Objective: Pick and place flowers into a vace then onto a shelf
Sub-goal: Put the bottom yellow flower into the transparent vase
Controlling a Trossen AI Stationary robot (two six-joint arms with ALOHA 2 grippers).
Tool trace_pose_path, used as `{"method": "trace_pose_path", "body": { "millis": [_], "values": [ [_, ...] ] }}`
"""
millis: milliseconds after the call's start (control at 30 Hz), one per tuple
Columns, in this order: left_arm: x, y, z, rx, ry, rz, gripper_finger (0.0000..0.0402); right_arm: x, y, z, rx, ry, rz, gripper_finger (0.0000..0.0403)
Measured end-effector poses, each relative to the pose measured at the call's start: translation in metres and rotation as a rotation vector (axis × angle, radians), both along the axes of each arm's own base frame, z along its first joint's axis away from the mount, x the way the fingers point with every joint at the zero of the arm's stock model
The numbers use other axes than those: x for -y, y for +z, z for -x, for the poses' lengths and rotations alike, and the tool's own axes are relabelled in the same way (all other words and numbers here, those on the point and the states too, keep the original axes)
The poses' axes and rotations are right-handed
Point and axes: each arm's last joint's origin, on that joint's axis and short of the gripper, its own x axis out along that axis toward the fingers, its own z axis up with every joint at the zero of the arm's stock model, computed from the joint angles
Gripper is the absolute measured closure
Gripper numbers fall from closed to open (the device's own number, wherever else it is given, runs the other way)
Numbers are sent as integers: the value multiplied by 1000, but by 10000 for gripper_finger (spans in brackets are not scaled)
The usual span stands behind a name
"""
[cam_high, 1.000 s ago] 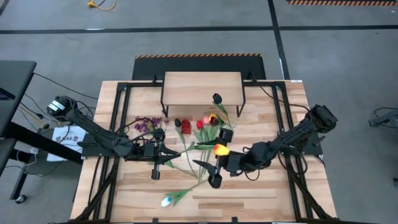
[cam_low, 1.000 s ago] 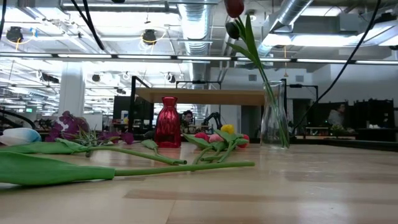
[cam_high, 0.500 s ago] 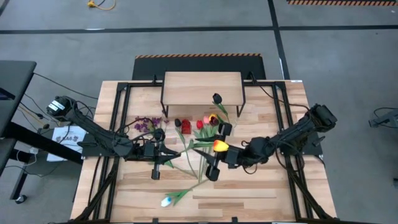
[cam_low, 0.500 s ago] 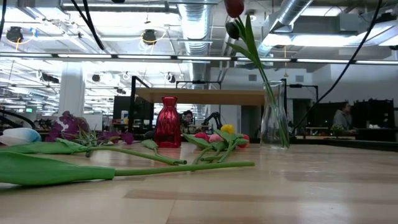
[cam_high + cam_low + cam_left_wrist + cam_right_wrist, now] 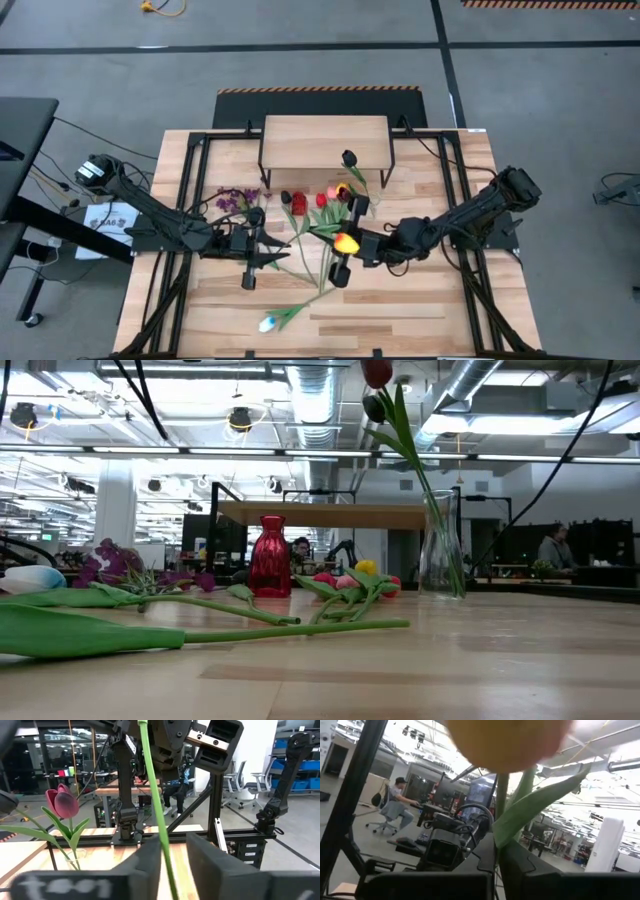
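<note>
A yellow tulip (image 5: 347,241) is held in the air over the middle of the table, its green stem (image 5: 155,795) reaching toward my left gripper (image 5: 268,258). My right gripper (image 5: 352,248) is shut on the stem just below the bloom. My left gripper stands open with the stem between its fingers. A clear glass vase (image 5: 442,550) with a red tulip and a dark tulip (image 5: 349,158) stands in front of the shelf (image 5: 325,142). A red vase (image 5: 268,556), purple blossoms (image 5: 238,198), red tulips (image 5: 323,198) and a white tulip (image 5: 268,323) are on the table. My left gripper has the tulip's stem (image 5: 167,865) running between its parted fingers, close by one finger (image 5: 150,865); I cannot tell whether it touches. My right gripper pinches the stem and a leaf (image 5: 501,815) between its two fingers, right below the yellow bloom (image 5: 507,740). It comes level from the table's right side. The tulip is clear of the table.
Loose stems and leaves (image 5: 305,268) lie on the table under both grippers. The black frame rails (image 5: 190,200) run along the table's left and right sides. Bare wood (image 5: 420,320) lies toward the near right corner.
My right gripper has moved a little toward the shelf, close by the yellow tulip's bloom. The bloom has shifted a little to the left. The flowers on the table have stayed where they were.
</note>
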Motion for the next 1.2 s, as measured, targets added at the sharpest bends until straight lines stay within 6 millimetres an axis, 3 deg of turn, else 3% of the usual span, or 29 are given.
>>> {"method": "trace_pose_path", "body": {
  "millis": [333, 500, 667, 933, 1100, 1200],
  "values": [
    [2, 7, 7, -46, -12, -6, 174, -7, -3, 3, -59, -6, 7, 401],
    [-2, 22, 19, -94, -10, 2, 141, -13, 0, 12, -145, 12, -9, 402],
    [-9, 28, 30, -102, -14, 27, 134, -15, 11, 24, -274, 38, -61, 402],
    [-14, 32, 38, -113, -9, 23, 134, -5, 48, 73, -361, -14, -226, 402],
    [-14, 32, 38, -113, -3, 23, 134, 17, 72, 118, -375, 18, -359, 403],
    [-15, 32, 38, -115, 21, 22, 134, 35, 74, 134, -371, -46, -404, 403]
  ]
}}
